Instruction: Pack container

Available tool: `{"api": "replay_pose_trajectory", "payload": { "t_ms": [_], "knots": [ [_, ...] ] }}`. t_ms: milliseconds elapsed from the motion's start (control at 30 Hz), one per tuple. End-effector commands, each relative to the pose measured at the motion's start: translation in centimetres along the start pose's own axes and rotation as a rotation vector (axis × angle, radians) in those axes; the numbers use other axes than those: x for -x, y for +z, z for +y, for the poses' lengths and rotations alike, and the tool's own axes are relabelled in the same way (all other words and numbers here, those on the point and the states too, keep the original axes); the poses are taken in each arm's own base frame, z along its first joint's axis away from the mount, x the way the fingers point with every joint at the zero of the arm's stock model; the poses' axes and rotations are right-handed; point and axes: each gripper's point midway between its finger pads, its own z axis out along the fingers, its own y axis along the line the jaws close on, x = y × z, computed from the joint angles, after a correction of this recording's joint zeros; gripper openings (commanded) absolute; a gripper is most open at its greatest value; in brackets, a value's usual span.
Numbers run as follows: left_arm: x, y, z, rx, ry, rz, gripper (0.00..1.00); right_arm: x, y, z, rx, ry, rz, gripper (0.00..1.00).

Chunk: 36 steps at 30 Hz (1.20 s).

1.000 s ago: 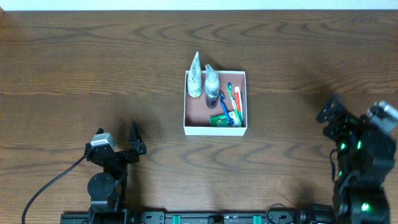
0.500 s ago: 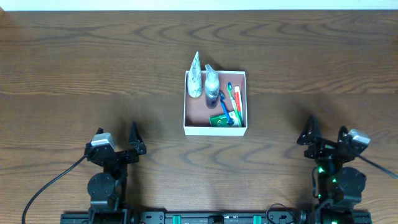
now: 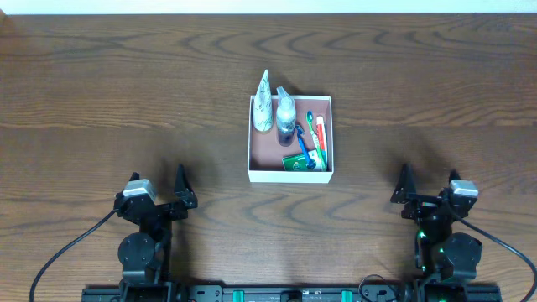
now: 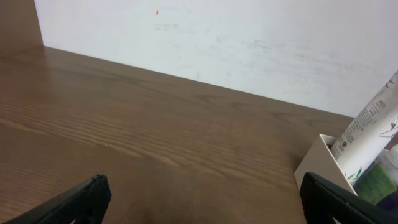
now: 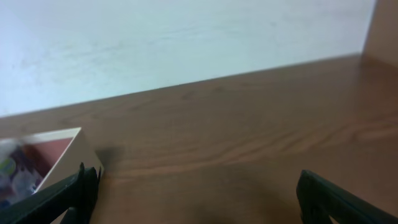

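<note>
The container [image 3: 290, 174], a shallow square box with white walls and a pink-brown inside, sits at the table's middle. It holds a white tube [image 3: 264, 105], a small bottle [image 3: 286, 113], toothbrushes [image 3: 315, 134] and a green packet [image 3: 298, 161]. My left gripper [image 3: 159, 195] is open and empty at the front left, far from the box. My right gripper [image 3: 425, 195] is open and empty at the front right. The box corner shows in the left wrist view [image 4: 318, 163] and in the right wrist view [image 5: 59, 146].
Brown wooden table [image 3: 126, 92] all round the box. A white wall [image 4: 217, 37] stands behind the far edge. Black cables [image 3: 67, 252] trail from the arm bases at the front.
My right arm has drawn back and down from the far right to its base at the front right. The left arm and the box contents have not moved.
</note>
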Motion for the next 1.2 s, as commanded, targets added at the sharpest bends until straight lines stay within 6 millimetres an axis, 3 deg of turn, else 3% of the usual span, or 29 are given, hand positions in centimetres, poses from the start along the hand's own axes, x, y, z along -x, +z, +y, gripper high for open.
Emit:
{"api": "replay_pose_trajectory", "payload": {
  "t_ms": [0,1167],
  "knots": [
    [-1.82,0.12,0.70,0.027,0.014,0.056,0.98,-0.09,-0.05,0.66,0.029,-0.150,-0.003,0.99],
    [-1.83,0.12,0.70,0.027,0.014,0.056,0.98,-0.17,-0.06,1.06,0.045,-0.177,-0.002,0.99]
  ]
}}
